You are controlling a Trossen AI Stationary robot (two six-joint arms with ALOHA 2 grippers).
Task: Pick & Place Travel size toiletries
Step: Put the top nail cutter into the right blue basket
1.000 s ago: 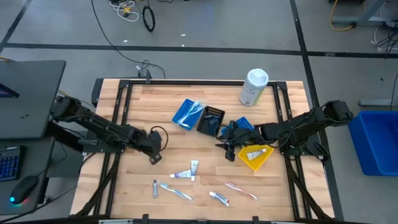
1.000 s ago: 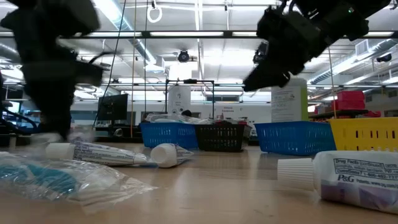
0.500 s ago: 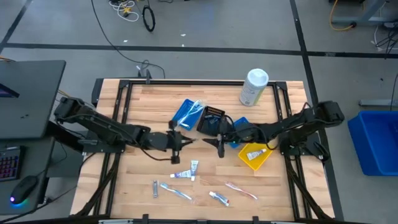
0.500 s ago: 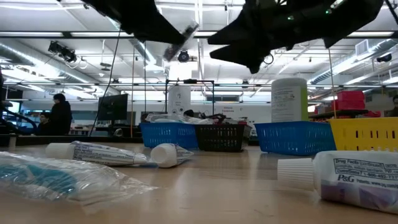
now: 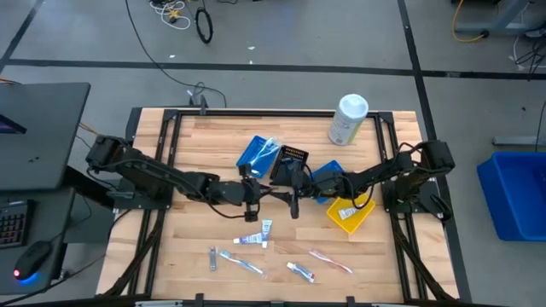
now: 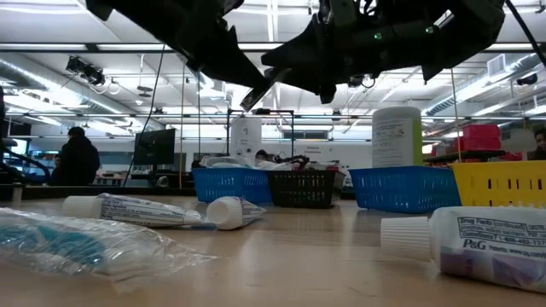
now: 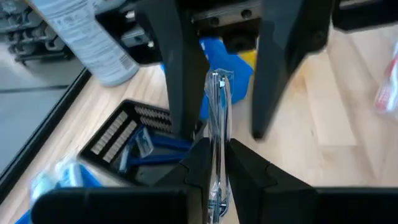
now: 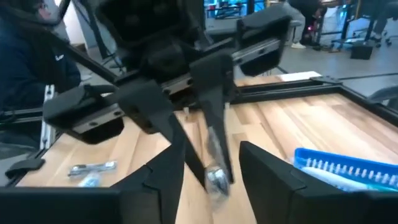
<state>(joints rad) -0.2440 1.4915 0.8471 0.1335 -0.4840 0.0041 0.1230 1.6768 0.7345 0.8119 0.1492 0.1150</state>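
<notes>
Near items: small white toothpaste tubes and wrapped blue-and-white toothbrushes lie loose on the wooden bench, low in the high view's centre.
Left pincer: mid-frame above the bench, fingers clamped on a slim clear-wrapped toiletry, held up off the wood.
Right pincer: just right of it, facing the left one, fingers part open on either side of the wrapped item's free end.
Yellow square tray: right of centre, one white tube inside.
Black tray, blue trays: just beyond the pincers.
White cylindrical canister: upright, upper right of the bench.
</notes>
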